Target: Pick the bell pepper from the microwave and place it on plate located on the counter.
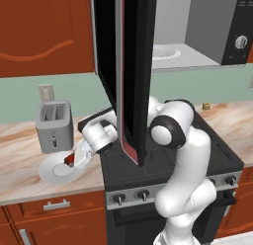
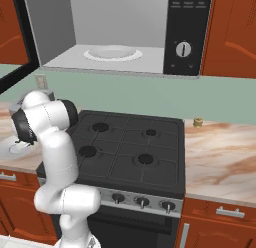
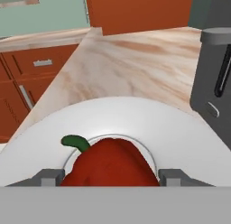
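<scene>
The red bell pepper [image 3: 110, 163] with its green stem sits between my fingertips [image 3: 50, 177], low over the flat centre of the white plate [image 3: 185, 137]. My gripper [image 3: 111, 177] is shut on the bell pepper. In the left base view the gripper [image 1: 72, 161] holds the pepper [image 1: 69, 160] just above the plate [image 1: 48, 172], which lies on the counter [image 1: 20, 140] left of the stove. The microwave [image 2: 115, 27] hangs above with its door [image 1: 126, 66] wide open; a white dish lies inside. Whether the pepper touches the plate I cannot tell.
A grey toaster [image 1: 54, 125] stands right behind the plate, close to my hand. The open microwave door hangs down over the black stovetop [image 2: 130, 147] beside my forearm. A small jar [image 2: 198, 122] sits on the right counter. The counter's front edge [image 3: 54, 90] is near.
</scene>
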